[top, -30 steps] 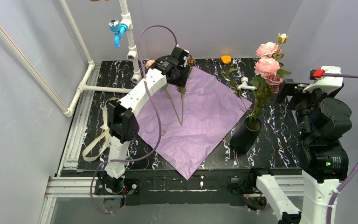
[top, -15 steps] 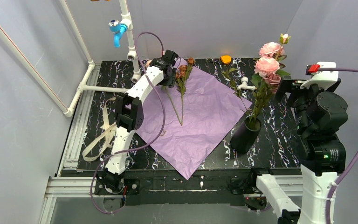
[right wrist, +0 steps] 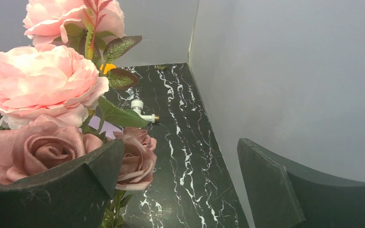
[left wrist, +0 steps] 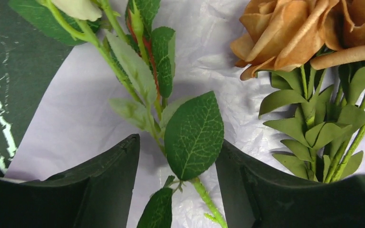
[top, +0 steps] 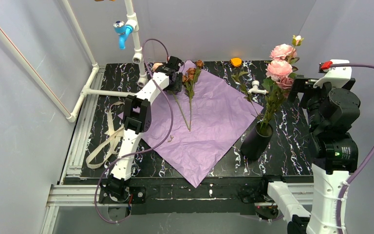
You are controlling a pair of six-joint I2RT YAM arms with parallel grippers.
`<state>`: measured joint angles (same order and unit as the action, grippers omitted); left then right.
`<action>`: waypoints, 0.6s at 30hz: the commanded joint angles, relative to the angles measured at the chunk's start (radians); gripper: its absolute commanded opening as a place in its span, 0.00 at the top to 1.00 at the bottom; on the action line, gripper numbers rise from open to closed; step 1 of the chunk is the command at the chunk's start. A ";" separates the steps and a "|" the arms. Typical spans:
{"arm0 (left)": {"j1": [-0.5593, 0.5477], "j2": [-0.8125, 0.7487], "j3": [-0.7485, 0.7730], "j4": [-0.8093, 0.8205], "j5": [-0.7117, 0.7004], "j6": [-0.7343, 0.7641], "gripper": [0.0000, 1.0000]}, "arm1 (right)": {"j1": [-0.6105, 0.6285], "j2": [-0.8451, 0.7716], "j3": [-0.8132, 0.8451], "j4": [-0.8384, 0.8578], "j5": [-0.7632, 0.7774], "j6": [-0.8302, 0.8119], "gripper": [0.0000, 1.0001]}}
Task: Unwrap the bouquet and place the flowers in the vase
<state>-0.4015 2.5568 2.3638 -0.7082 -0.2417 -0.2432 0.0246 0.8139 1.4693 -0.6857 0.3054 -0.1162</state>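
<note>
Two long stems (top: 190,109) lay side by side on the opened lilac paper (top: 214,129), their rusty and peach heads toward the far edge. The other flowers (top: 278,69) stood in the black vase (top: 256,142), just off the paper's right corner.

The left gripper (left wrist: 177,149) was low over the far end of the paper. Its jaws were partly apart, with a leafy stem (left wrist: 203,192) running between them and a broad leaf (left wrist: 194,135) filling most of the gap. It had hold of nothing. The right gripper (right wrist: 178,156) hung wide open and empty, just beside the pink blooms in the vase.

Closing here would likely pinch the leaf as much as the stem, so the flower could slip or swivel once lifted. A grip this near the head would also leave a long tail dangling, making the cut end hard to steer into the narrow mouth. The peach roses (left wrist: 290,28) lay close to one finger and might be dragged along, and the low fingertips could snag the thin paper. The vase looked top-heavy and crowded, so a push from a new stem, or a brush from the right gripper, might tip it.
</note>
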 commanded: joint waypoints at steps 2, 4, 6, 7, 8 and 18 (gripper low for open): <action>0.012 -0.042 0.017 0.040 0.113 -0.001 0.51 | -0.015 0.007 0.048 0.021 -0.012 -0.010 0.02; 0.011 -0.075 -0.010 0.059 0.135 -0.002 0.61 | -0.015 0.004 0.045 0.023 -0.016 -0.008 0.02; 0.011 -0.118 -0.035 0.068 0.141 -0.009 0.77 | -0.015 -0.001 0.039 0.026 -0.023 -0.008 0.02; 0.011 -0.138 -0.044 0.069 0.142 -0.012 0.84 | -0.015 -0.003 0.036 0.027 -0.027 -0.008 0.02; 0.012 -0.159 -0.055 0.069 0.150 -0.018 0.89 | -0.015 -0.005 0.033 0.028 -0.029 -0.007 0.02; 0.007 -0.437 -0.229 0.015 0.201 -0.032 1.00 | -0.015 -0.039 0.006 0.064 -0.055 0.003 0.02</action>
<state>-0.3965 2.3653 2.2272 -0.6632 -0.0605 -0.2630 0.0132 0.7944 1.4754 -0.6815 0.2623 -0.1154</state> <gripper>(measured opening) 0.050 0.984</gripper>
